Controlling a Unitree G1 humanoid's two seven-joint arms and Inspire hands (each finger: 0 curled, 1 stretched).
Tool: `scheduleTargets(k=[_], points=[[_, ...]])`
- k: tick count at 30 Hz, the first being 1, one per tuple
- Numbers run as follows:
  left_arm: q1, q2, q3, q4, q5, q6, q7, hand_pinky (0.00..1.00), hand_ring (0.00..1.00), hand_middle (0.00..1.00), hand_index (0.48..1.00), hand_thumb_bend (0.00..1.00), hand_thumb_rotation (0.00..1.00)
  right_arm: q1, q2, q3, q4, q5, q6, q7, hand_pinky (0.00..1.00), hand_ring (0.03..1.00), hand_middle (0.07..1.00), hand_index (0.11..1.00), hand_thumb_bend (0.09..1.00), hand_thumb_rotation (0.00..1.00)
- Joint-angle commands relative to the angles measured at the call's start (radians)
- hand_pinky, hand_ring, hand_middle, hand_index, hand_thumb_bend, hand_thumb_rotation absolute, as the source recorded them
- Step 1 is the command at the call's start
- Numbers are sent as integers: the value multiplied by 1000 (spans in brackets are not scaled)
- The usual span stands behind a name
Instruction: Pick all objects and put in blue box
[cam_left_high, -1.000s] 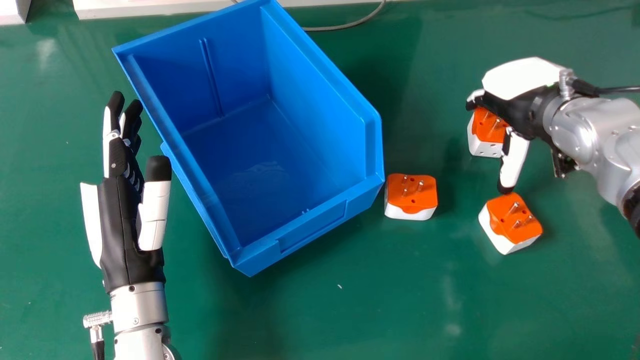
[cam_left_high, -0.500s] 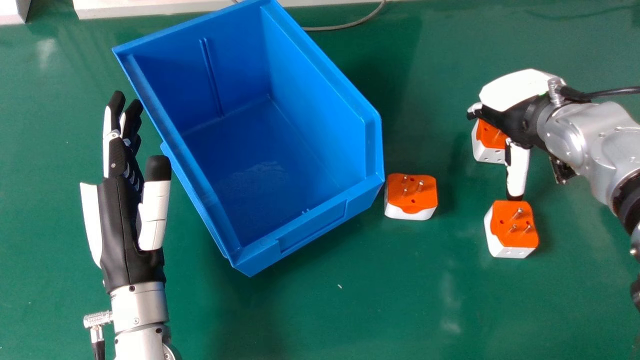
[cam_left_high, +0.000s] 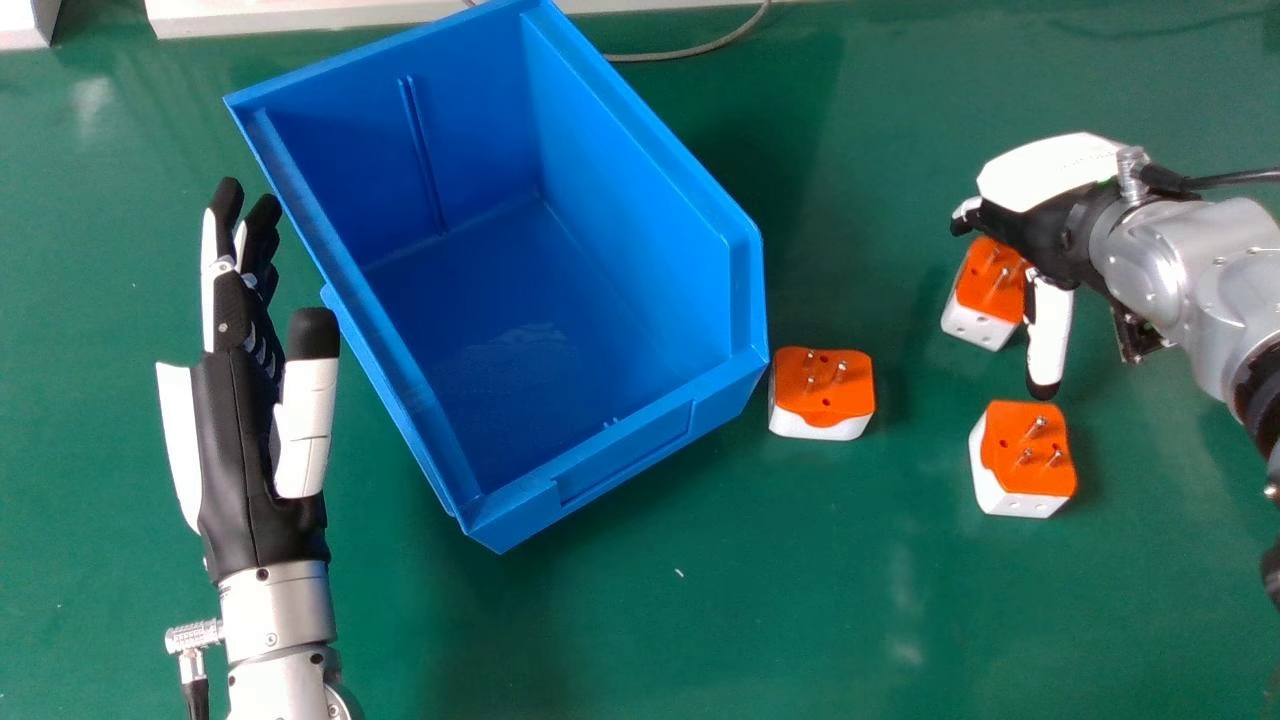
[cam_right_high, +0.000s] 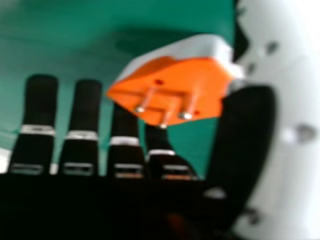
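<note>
The right hand (cam_left_high: 1050, 222), with fingers and thumb apart, is over the farthest plug adapter (cam_left_high: 984, 293), which seems between them.

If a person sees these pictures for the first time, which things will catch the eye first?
Most likely the big blue plastic box, standing at an angle left of the middle in the head view. Next come three orange-and-white plug adapters with metal pins: one right by the box's corner, one farther right, and one partly under the black-and-white right hand.
</note>
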Motion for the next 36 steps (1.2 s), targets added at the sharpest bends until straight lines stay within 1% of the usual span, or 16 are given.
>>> scheduleTargets(k=[1,2,4,6,8,11,13,19,22,25,28,30,31,32,34,36], points=[[2,5,-3,-23,6,-8,-4,967,949,935,956,934,935,-35,-20,0,-10,4,-15,-24,440,597,707,869,842,80],[2,6,-3,-22,5,-9,-5,967,949,935,956,934,935,-34,-22,2,-10,2,-20,-29,440,597,707,869,842,80],[1,6,-3,-19,2,-12,-9,969,950,935,956,936,934,-34,-22,-2,-10,6,-28,-32,405,551,667,852,842,69],[0,7,-2,-14,4,-14,-8,969,950,935,956,936,934,-32,-24,-6,-9,11,-41,-42,405,551,667,852,842,69],[1,7,-2,-12,5,-12,-8,970,950,936,956,935,934,-33,-23,-7,-6,13,-48,-45,411,566,674,844,839,60],[-1,7,-1,-7,9,-12,-3,975,951,936,956,937,933,-34,-21,-8,-2,14,-55,-46,423,579,677,829,833,46],[-2,6,-1,-3,6,-15,-5,975,951,936,956,939,933,-33,-18,-9,2,15,-56,-48,425,583,677,823,830,39],[-2,7,-1,1,1,-15,-9,979,952,936,957,939,934,-28,-14,-3,3,9,-59,-53,444,605,692,810,824,31],[-5,6,0,6,5,-17,-4,980,953,937,958,938,934,-29,-8,-4,2,10,-50,-47,449,605,687,805,820,26],[-6,7,0,7,8,-17,-1,978,952,936,957,935,935,-28,-10,-2,-3,9,-56,-49,457,613,694,805,816,29],[-7,6,0,7,7,-17,-2,977,952,937,957,935,933,-29,-9,0,-6,6,-52,-50,469,629,711,805,816,32],[-8,6,0,10,9,-20,0,977,952,937,957,936,930,-27,-7,0,-8,5,-46,-53,472,633,718,805,815,34],[-10,7,0,14,6,-23,-3,976,952,937,957,936,930,-27,-7,-1,-9,7,-45,-51,473,634,721,805,815,35],[-11,7,1,18,6,-25,-2,976,952,937,957,936,930,-26,-8,-1,-11,8,-49,-53,473,634,721,805,815,35],[-13,7,1,20,8,-26,1,975,952,937,957,934,930,-27,-7,0,-13,6,-45,-51,479,639,727,805,815,36],[-12,7,0,18,10,-25,1,975,951,937,955,930,928,-25,-7,-2,-15,8,-46,-52,491,657,748,808,814,38]])
